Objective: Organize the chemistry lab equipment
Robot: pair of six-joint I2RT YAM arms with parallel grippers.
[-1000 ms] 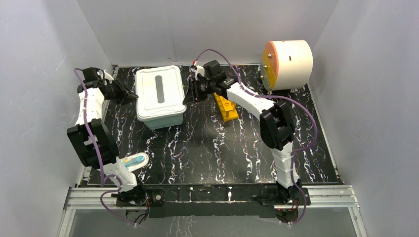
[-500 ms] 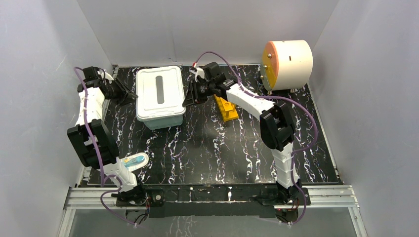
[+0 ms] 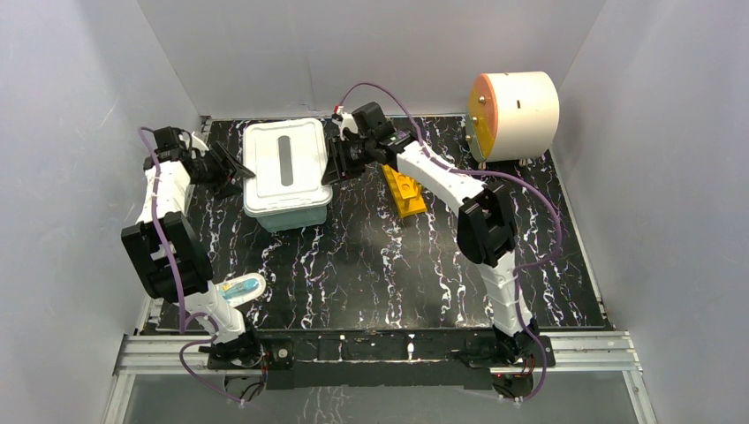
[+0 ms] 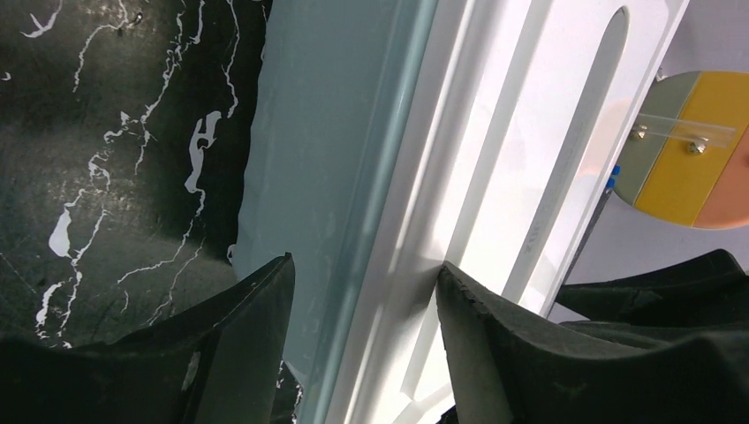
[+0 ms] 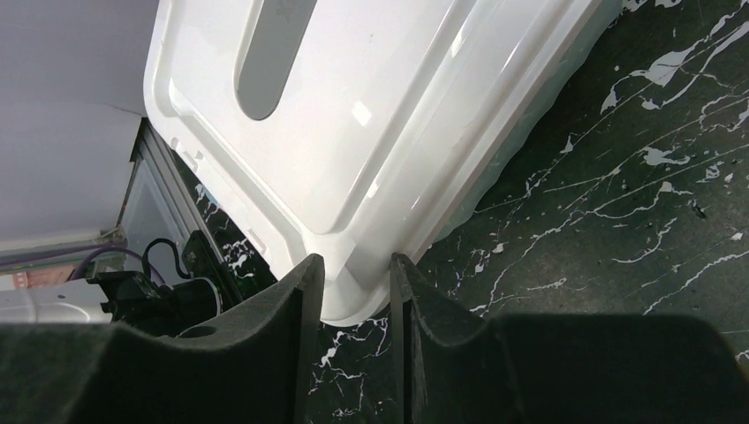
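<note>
A white lidded bin [image 3: 286, 172] stands at the back left of the table. My left gripper [image 3: 231, 168] is open and straddles the lid's left rim [image 4: 389, 221]: one finger [image 4: 252, 318] lies beside the bin wall, the other [image 4: 468, 327] rests on the lid. My right gripper [image 3: 333, 170] has its narrow jaws partly open at the lid's near right corner [image 5: 353, 296]. The yellow rack [image 3: 404, 190] lies right of the bin. Beaker, funnel, rubber tube, wooden-handled tools and the clear rack are out of view.
A white drum with an orange face [image 3: 512, 115] stands at the back right. A small clear item with blue and yellow inside [image 3: 241, 288] lies by the left arm's base. Grey walls close in the table at the back and on both sides.
Both grippers have stayed at the bin, moving only slightly, and have opened wider. The bin has not moved.
</note>
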